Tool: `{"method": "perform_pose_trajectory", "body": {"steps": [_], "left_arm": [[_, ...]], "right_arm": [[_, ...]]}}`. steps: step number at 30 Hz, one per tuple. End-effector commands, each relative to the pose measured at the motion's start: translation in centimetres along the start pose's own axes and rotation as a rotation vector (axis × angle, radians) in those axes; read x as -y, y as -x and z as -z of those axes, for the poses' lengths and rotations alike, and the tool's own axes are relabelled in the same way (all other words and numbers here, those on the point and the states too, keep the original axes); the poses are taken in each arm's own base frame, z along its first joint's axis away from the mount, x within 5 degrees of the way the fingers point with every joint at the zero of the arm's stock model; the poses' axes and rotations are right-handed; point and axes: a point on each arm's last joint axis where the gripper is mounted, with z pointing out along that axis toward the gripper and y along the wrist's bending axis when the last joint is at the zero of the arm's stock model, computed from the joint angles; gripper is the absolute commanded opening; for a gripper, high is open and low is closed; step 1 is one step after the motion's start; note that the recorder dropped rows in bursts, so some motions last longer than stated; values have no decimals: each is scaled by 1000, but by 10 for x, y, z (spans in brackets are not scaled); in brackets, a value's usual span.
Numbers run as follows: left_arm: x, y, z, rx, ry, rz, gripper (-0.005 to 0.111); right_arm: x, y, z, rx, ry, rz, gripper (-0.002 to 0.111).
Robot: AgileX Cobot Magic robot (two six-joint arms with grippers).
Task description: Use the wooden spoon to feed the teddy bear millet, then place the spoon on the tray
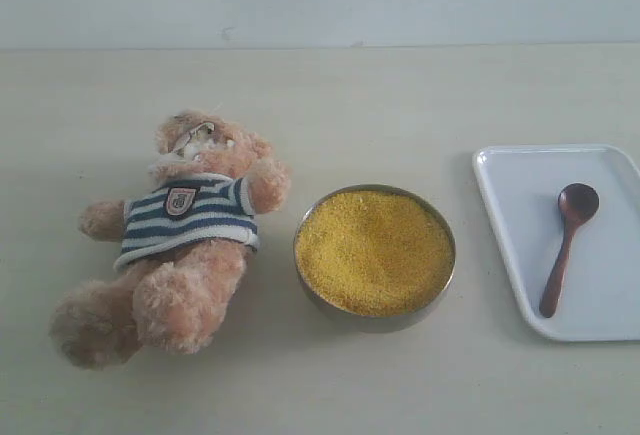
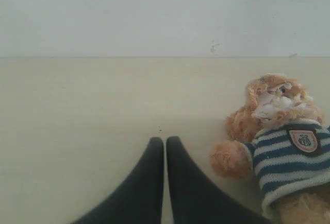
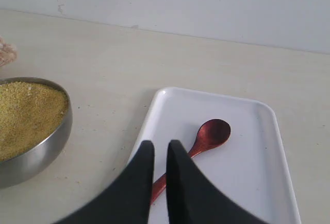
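Note:
The teddy bear point(image 1: 185, 235) lies on its back at the table's left, in its striped shirt; the left wrist view shows the teddy bear point(image 2: 283, 147) too. Golden millet point(image 1: 375, 250) fills the metal bowl point(image 1: 372, 322) in the middle. The wooden spoon point(image 1: 565, 245) lies on the white tray point(image 1: 520, 185) at the right. Neither gripper appears in the exterior view. My left gripper point(image 2: 165, 140) is shut and empty, held back high above the table, well short of the bear. My right gripper point(image 3: 161, 144) is held back shut, high and short of the wooden spoon point(image 3: 211, 134) and the tray point(image 3: 247, 172), holding nothing.
A pale wall runs behind the table's far edge. The bowl point(image 3: 41, 157) of millet point(image 3: 26, 116) stands a short way from the tray's near long side, with bare tabletop between them.

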Motion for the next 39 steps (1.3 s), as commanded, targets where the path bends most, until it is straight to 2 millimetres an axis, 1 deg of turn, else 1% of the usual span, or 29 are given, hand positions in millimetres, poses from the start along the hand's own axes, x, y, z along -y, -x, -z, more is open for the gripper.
{"method": "perform_pose_trajectory", "body": {"steps": [1, 35, 39], "left_arm": [[0, 2, 0, 10, -4, 2, 4], [0, 2, 0, 10, -4, 2, 4], [0, 2, 0, 10, -4, 2, 4]], "right_arm": [[0, 1, 0, 15, -1, 11, 9], [0, 1, 0, 8, -1, 11, 9], [2, 4, 1, 39, -18, 84, 9]]}}
